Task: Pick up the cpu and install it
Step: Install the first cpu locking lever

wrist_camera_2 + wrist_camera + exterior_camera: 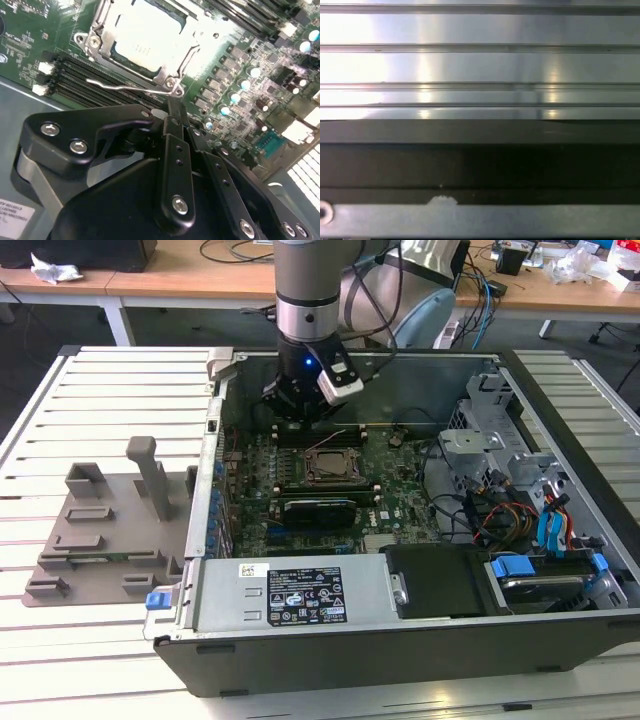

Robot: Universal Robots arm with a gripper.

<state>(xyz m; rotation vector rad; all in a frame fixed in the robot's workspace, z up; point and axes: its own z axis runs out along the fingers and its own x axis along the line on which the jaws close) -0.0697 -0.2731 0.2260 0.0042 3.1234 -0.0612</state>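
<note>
The open computer case (420,620) lies on a slatted metal table (110,400), and the arm reaches down into the case's far half, at about 11 o'clock from the case's middle in the exterior view. The gripper (303,412) hangs just above the motherboard (400,475), over the memory slots that run along the far edge of the socket (330,466). In the second wrist view the gripper (172,107) shows its black fingers (175,150) drawn together into one narrow stack with nothing between them, the tip hovering close to the thin wire lever (127,87) beside the socket frame (97,37). The cpu (145,37) sits inside that frame, its pale metal top bright under the light, at roughly 12 o'clock from the fingertip in that view; in the exterior view the cpu (331,464) lies at about 5 o'clock from the gripper, near but apart. A grey plastic fixture tray (105,525) rests on the table at 9 o'clock from the case, well apart from the arm. The first wrist view looks across the table slats (480,65) and a dark edge of the case (480,160).
</note>
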